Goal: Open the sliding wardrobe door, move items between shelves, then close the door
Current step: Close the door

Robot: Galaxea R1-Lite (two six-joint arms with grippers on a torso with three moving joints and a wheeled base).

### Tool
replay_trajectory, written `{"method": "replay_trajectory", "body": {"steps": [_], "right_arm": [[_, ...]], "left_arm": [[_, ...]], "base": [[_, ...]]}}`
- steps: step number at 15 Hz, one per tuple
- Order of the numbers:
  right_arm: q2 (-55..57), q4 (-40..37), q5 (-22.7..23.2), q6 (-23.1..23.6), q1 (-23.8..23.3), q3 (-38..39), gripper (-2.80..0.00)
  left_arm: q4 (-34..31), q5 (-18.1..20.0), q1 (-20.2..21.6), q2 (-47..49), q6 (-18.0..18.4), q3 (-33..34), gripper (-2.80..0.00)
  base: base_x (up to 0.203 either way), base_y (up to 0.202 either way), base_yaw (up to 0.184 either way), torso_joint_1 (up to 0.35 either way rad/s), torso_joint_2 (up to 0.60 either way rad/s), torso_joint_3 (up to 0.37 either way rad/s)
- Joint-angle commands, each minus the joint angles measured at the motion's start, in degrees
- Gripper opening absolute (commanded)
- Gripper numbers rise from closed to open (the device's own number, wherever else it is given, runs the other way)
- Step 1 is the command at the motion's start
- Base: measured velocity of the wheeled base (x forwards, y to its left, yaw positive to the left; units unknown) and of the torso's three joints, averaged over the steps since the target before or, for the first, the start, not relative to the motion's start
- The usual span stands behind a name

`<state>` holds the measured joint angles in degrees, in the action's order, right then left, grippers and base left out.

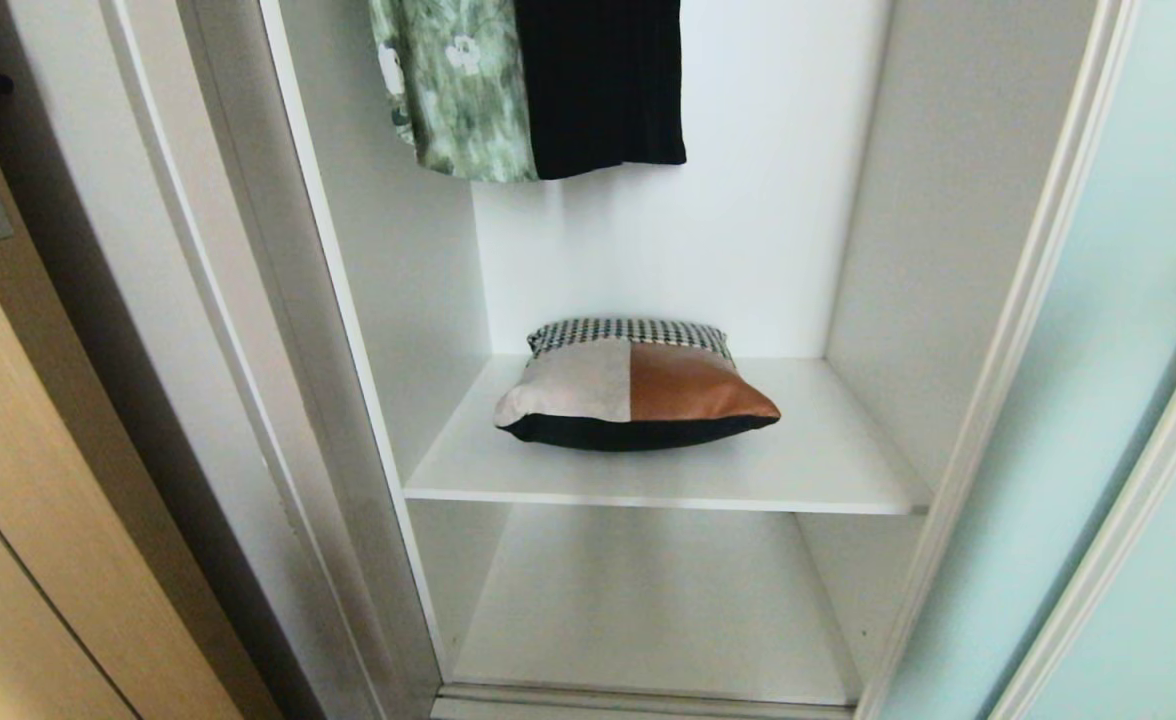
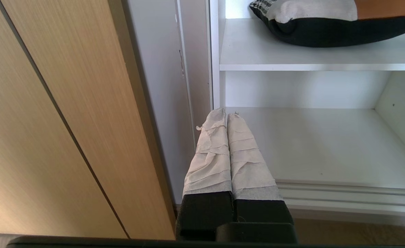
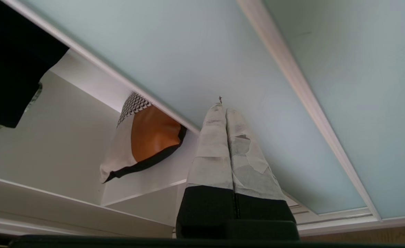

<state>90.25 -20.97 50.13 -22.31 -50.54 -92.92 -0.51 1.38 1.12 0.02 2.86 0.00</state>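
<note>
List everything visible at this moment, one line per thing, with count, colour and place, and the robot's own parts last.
sliding wardrobe door: one, frosted pale blue-green with a silver frame, slid aside on the right, wardrobe open.
cushion: one, rust-orange, off-white and houndstooth patchwork with a black back, lying flat on the upper shelf.
upper shelf: one, white, mid-wardrobe.
lower shelf: one, white, under the upper one.
green floral garment: one, hanging above the cushion, left.
black garment: one, hanging beside the green one.
wooden door: one, tan, left of the wardrobe.
left gripper: one, pale-wrapped jaws shut, low before the wardrobe's left edge.
right gripper: one, pale-wrapped jaws shut, by the sliding door's glass.
</note>
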Motion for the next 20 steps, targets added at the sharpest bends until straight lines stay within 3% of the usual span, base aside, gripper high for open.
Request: {"method": "replay_trajectory", "body": {"steps": [1,13,16,20], "right_arm": [[3.0,-0.1,0.2,-0.2,-0.1,-2.0,-2.80],[12.0,-0.1,-0.3,-0.9,3.3,-9.8,-2.80],[15.2,0.0,-4.1,-2.9,4.4,-13.2,-2.80],[18.5,0.0,-4.9,-4.0,4.5,-17.4,-2.80]], "left_arm": [[0.0,0.0,0.0,0.2,0.0,0.1,-2.80],[0.0,0.0,0.0,0.2,0.0,0.1,-2.80],[0.0,0.0,0.0,0.2,0.0,0.1,-2.80],[0.0,0.0,0.0,0.2,0.0,0.1,-2.80]], "base": [[0.000,0.000,0.000,0.000,0.00,0.000],[0.000,0.000,0.000,0.000,0.00,0.000],[0.000,0.000,0.000,0.000,0.00,0.000],[0.000,0.000,0.000,0.000,0.00,0.000]]}}
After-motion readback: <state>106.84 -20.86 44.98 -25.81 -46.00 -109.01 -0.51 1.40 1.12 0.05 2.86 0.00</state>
